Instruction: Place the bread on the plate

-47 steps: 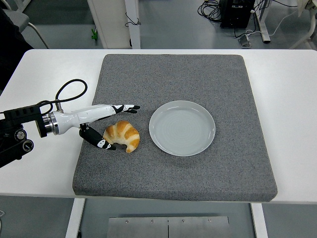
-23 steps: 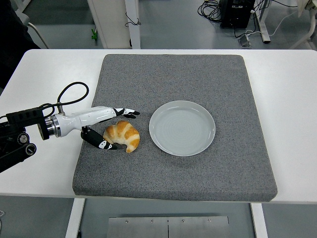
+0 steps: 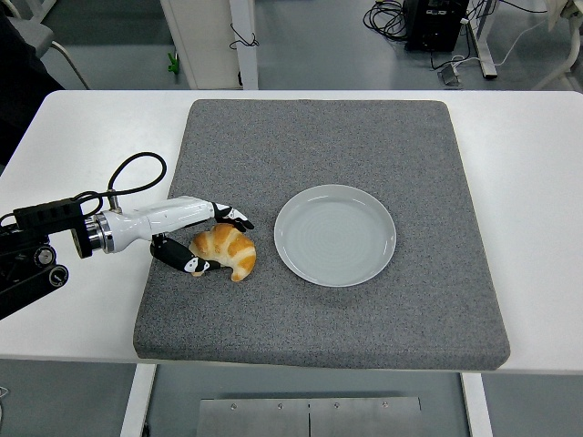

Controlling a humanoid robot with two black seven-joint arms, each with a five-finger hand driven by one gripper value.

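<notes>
A golden croissant (image 3: 228,251) lies on the grey mat (image 3: 328,137), left of an empty pale plate (image 3: 335,235). My left hand (image 3: 211,240) reaches in from the left edge and is closing around the croissant's left end. The fingers (image 3: 233,217) curl over its top and the thumb (image 3: 189,265) presses at its lower left side. The croissant still rests on the mat. The right arm is out of view.
The grey mat covers the middle of the white table (image 3: 528,164). A black cable (image 3: 137,171) loops above my left forearm. Table legs and cables show on the floor beyond the far edge.
The left hand's fingers have curled down from a stretched pose onto the croissant's top. The croissant has barely moved.
</notes>
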